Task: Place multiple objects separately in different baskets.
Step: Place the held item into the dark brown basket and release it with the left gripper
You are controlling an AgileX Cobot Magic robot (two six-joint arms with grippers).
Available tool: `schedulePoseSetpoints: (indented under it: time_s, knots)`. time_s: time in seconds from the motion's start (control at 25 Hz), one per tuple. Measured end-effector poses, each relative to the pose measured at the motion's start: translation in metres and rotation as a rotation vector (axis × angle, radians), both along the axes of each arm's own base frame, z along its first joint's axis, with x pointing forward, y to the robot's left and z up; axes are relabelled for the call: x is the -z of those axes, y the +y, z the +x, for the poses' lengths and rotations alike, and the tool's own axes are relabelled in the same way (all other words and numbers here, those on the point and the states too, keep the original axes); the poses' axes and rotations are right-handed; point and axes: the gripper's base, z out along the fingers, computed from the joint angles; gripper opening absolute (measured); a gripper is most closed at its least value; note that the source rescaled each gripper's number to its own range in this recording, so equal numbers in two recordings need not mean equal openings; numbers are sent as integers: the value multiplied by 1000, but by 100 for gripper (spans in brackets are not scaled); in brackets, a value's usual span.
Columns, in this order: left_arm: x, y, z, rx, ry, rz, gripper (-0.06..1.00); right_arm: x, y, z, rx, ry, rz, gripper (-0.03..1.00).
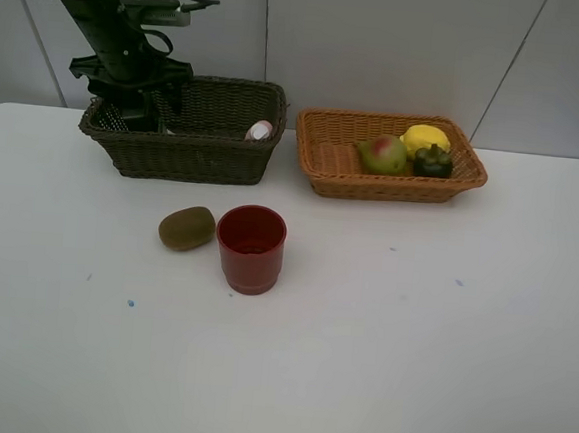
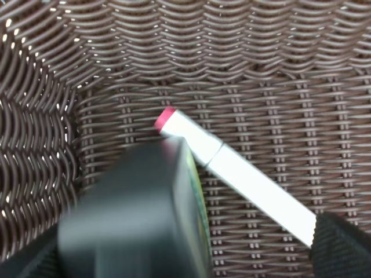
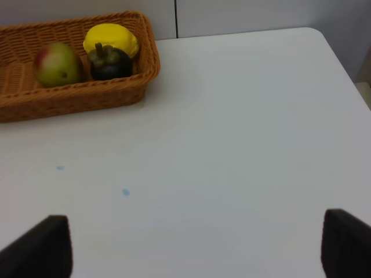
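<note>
My left gripper (image 1: 137,112) reaches down into the dark olive-brown basket (image 1: 189,158) at its left end. In the left wrist view its jaws stand wide open over the basket floor. A blurred dark block-shaped object lies loose between them, beside the white-pink marker (image 2: 232,171). A pink bottle (image 1: 259,130) lies at that basket's right end. The tan basket (image 1: 324,164) holds the mango (image 1: 382,155), lemon (image 1: 425,139) and mangosteen (image 1: 433,162). The kiwi (image 1: 186,227) and red cup (image 1: 251,248) stand on the table. My right gripper (image 3: 194,249) hangs open over bare table.
The white table (image 1: 410,336) carries both baskets side by side along its far edge, against a pale wall. The table's right edge and corner (image 3: 324,40) show in the right wrist view. A few small blue specks (image 3: 126,192) mark the tabletop.
</note>
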Motion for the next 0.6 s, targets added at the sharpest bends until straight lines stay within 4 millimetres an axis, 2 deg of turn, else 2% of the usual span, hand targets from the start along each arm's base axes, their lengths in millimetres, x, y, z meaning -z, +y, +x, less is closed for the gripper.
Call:
schedulePoseSetpoints:
  time_s: [0.6]
  knots:
    - [0, 0, 0, -3, 1, -3, 100, 0, 0, 0, 0, 0, 0, 93]
